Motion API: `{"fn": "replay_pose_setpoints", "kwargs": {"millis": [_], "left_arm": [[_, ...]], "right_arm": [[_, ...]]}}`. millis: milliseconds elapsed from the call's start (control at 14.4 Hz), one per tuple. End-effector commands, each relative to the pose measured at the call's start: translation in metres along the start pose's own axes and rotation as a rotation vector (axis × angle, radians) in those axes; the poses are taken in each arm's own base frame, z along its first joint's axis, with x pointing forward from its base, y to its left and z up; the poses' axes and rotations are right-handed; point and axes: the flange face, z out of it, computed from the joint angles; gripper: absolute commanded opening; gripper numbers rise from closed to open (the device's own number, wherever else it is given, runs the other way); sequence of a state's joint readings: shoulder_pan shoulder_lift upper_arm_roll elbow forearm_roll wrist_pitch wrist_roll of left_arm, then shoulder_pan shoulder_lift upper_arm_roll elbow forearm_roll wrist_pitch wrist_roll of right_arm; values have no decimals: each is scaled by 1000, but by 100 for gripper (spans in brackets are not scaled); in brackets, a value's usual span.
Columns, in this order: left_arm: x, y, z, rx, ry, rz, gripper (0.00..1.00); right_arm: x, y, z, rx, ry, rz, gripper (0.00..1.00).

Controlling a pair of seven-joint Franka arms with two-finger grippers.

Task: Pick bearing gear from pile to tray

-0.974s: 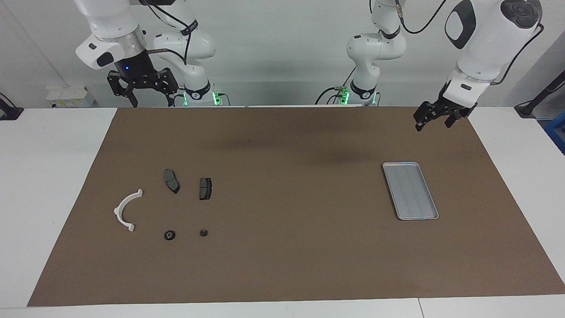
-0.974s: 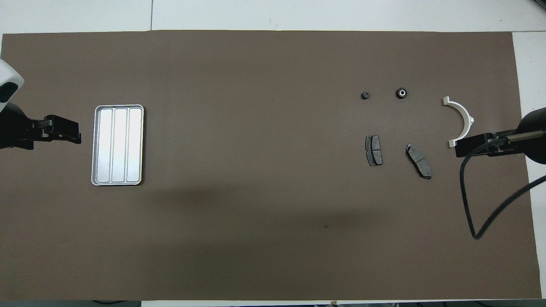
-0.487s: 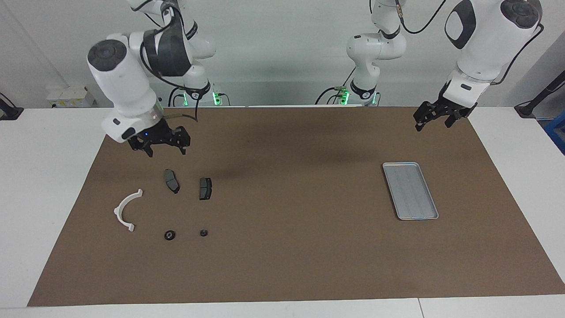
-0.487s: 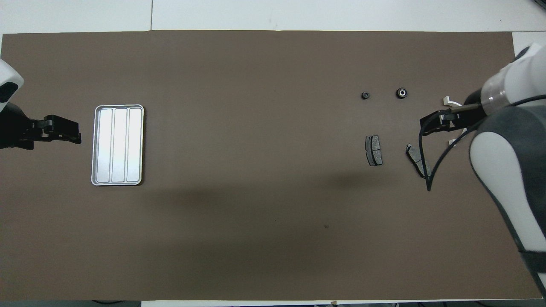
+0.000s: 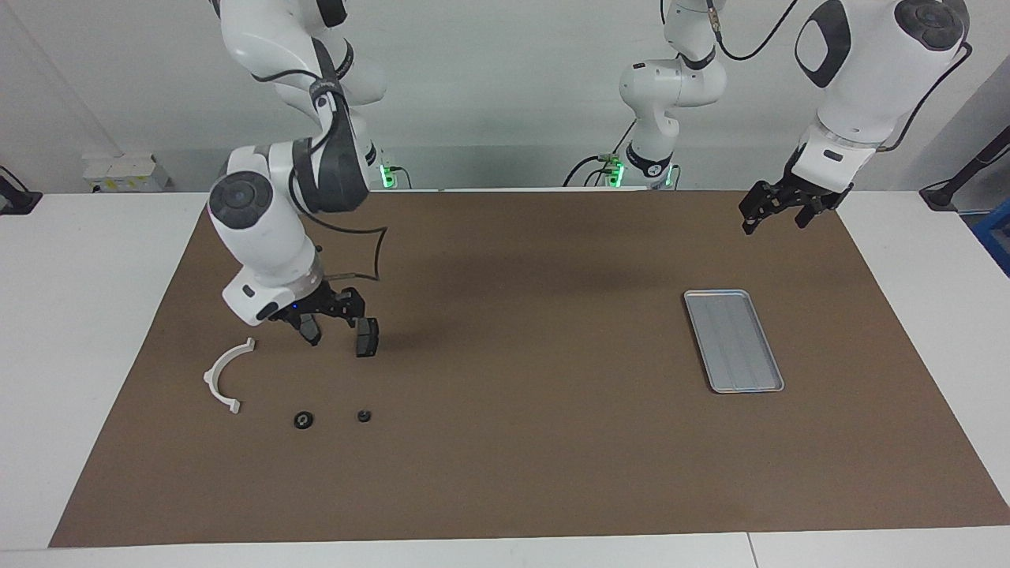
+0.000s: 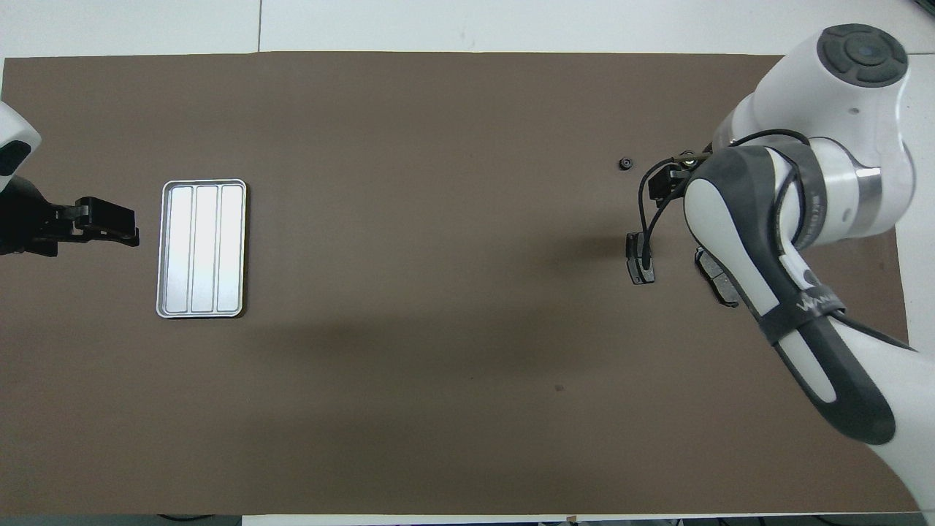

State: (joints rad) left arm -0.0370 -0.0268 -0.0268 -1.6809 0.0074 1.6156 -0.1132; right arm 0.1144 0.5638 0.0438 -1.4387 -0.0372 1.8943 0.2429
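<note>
Right arm bent steeply down, right gripper with fingers spread, holding nothing, low over two dark grey brake pads. From overhead the arm hides the white semicircular bracket and the larger black round piece; the smaller one shows. Left gripper waits, spread, over the mat beside the flat, ridged metal tray.

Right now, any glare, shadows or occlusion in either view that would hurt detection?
Overhead view: the tray reflects bright, nearly washed out; the right arm covers the white bracket and one round piece, leaving only the small black piece clear; soft shadow bands lie on the brown mat. Facing view: tray evenly grey, bracket visible, faint shadows mid-mat.
</note>
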Motion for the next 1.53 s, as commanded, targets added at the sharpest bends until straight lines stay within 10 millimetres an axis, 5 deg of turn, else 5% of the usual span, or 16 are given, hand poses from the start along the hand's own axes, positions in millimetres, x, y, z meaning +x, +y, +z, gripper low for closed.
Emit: {"fn": "replay_pose_setpoints", "kwargs": {"millis": [0, 278, 1044, 1253, 1462], "left_arm": [[-2, 1, -2, -8, -7, 2, 100], [-3, 2, -2, -8, -7, 3, 100], [-2, 1, -2, -8, -7, 1, 100], [-3, 2, -2, -8, -7, 5, 100], [-3, 2, -2, -8, -7, 3, 100]], "right_arm": [[37, -10, 23, -54, 39, 30, 100], [49, -17, 52, -52, 87, 31, 100], [51, -22, 68, -43, 94, 102, 98], [51, -21, 68, -44, 93, 102, 87], [51, -23, 67, -32, 95, 105, 59]]}}
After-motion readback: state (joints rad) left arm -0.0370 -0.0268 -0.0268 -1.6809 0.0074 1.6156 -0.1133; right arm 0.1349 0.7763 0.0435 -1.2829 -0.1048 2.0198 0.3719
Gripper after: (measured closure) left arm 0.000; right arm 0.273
